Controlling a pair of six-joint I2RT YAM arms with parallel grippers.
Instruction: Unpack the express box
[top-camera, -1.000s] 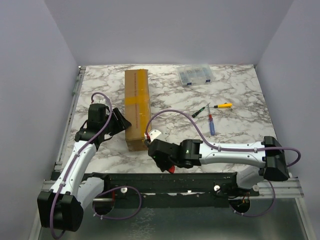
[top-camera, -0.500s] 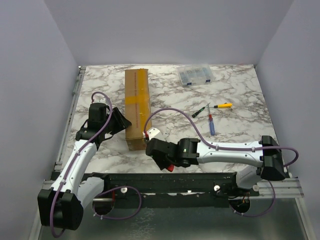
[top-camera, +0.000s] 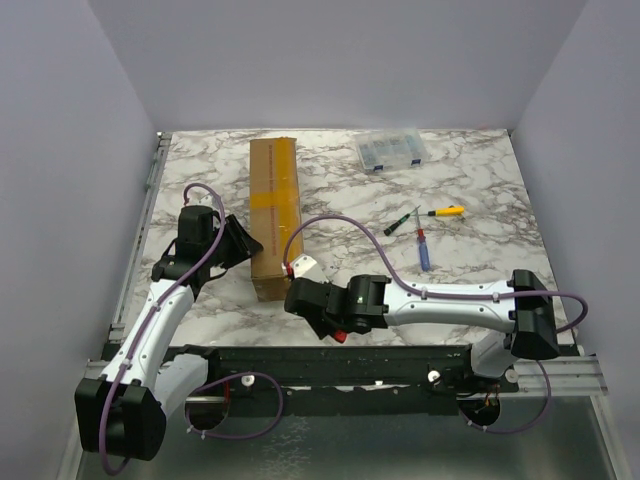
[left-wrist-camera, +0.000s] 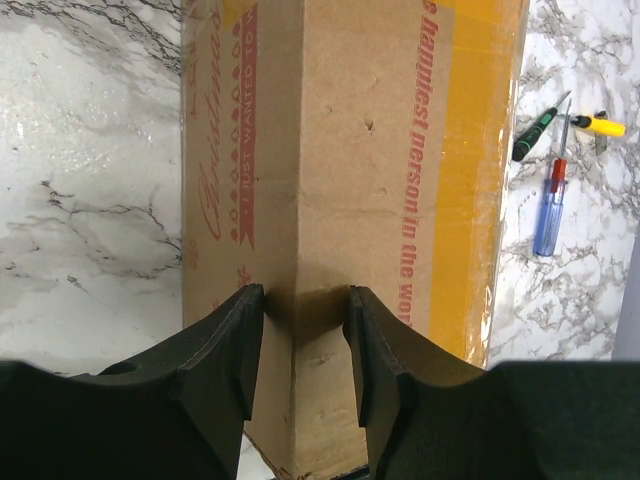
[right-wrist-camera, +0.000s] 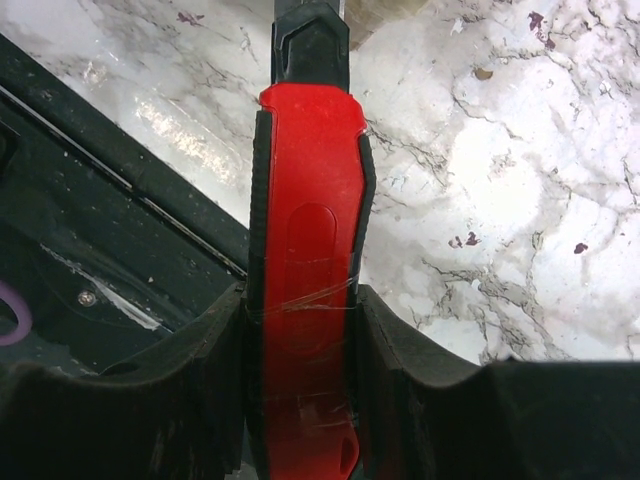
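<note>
The express box (top-camera: 275, 205), a long brown carton with yellow tape along its top, lies on the marble table at the left. My left gripper (top-camera: 243, 245) is at its left side near the front end. In the left wrist view its open fingers (left-wrist-camera: 305, 300) straddle the upper long edge of the box (left-wrist-camera: 350, 180), tips close to the cardboard. My right gripper (top-camera: 310, 305) hovers just off the box's near end, shut on a red utility knife (right-wrist-camera: 305, 180) whose black tip points away from the wrist. The knife's red butt (top-camera: 342, 336) shows below the gripper.
A clear plastic organiser case (top-camera: 392, 150) stands at the back right. Three screwdrivers lie mid-right: green (top-camera: 403, 220), yellow (top-camera: 445, 211), blue (top-camera: 424, 250). A black rail (top-camera: 330, 360) runs along the near table edge. Grey walls close in both sides.
My right gripper has barely moved, still holding the knife by the box's near end. The left jaws have narrowed around the box's edge; the box has not moved.
</note>
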